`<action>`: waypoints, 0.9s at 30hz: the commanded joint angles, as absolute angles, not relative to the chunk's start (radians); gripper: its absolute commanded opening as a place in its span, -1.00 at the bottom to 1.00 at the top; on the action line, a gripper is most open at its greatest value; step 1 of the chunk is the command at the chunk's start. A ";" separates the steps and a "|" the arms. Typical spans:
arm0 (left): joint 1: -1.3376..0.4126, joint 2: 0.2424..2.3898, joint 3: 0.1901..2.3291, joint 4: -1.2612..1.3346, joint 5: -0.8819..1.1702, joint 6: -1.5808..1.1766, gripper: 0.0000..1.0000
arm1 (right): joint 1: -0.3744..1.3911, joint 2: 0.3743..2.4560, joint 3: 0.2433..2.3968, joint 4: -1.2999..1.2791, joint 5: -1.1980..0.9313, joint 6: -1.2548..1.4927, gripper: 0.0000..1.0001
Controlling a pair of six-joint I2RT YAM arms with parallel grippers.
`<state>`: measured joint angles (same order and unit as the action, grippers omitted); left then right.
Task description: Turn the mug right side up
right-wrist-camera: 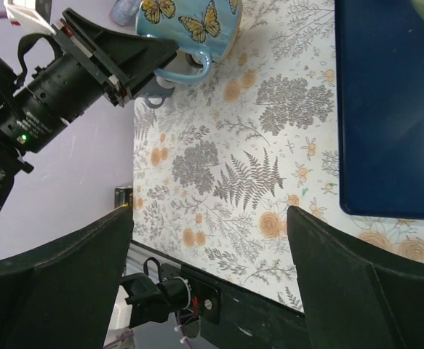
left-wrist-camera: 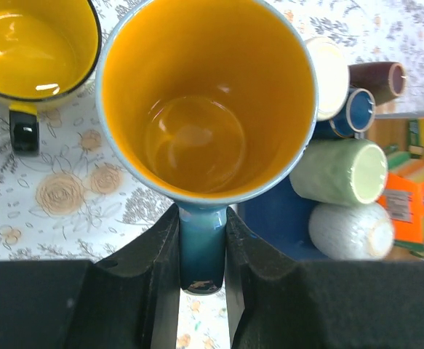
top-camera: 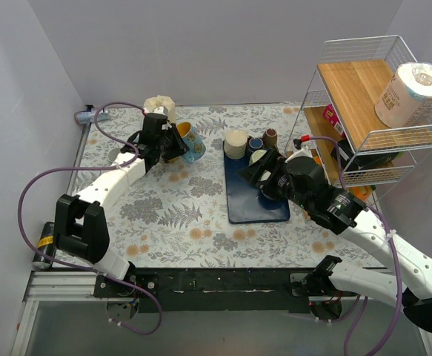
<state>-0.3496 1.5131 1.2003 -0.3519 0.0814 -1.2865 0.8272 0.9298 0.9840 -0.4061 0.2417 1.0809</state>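
Observation:
The mug [left-wrist-camera: 204, 102] is blue with butterflies outside and yellow inside. In the top view the mug [top-camera: 190, 142] hangs tilted over the left back of the table, its base toward the tray. My left gripper [left-wrist-camera: 201, 283] is shut on its blue handle [left-wrist-camera: 201, 247], a finger on either side. The right wrist view shows the mug [right-wrist-camera: 190, 22] at the top edge, with the left fingers [right-wrist-camera: 124, 58] on its handle. My right gripper [right-wrist-camera: 212, 276] is open and holds nothing; in the top view the right gripper [top-camera: 262, 178] is over the tray.
A dark blue tray [top-camera: 256, 204] at centre right carries several cups [top-camera: 236, 143]. A second mug with a yellow inside and black handle [left-wrist-camera: 30, 51] stands close to the held one. A wire rack [top-camera: 371, 111] with a paper roll [top-camera: 412, 93] stands at the right.

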 commanded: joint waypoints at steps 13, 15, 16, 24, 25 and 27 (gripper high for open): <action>-0.426 1.647 1.252 0.044 -0.126 -1.066 -1.00 | 0.827 0.966 1.061 -0.488 0.249 0.913 0.86; -0.433 1.658 1.233 0.098 -0.150 -1.017 -1.00 | 0.827 0.973 1.062 -0.488 0.239 0.910 0.86; -0.436 1.667 1.233 0.107 -0.152 -1.003 -1.00 | 0.827 0.974 1.060 -0.486 0.236 0.908 0.86; -0.451 1.756 1.252 0.143 -0.227 -0.973 -1.00 | 0.827 0.976 1.068 -0.508 0.265 0.890 0.86; -0.453 1.762 1.253 0.144 -0.248 -0.970 -1.00 | 0.827 0.977 1.071 -0.511 0.268 0.888 0.86; -0.456 1.778 1.256 0.149 -0.256 -0.971 -1.00 | 0.827 0.977 1.072 -0.517 0.275 0.887 0.86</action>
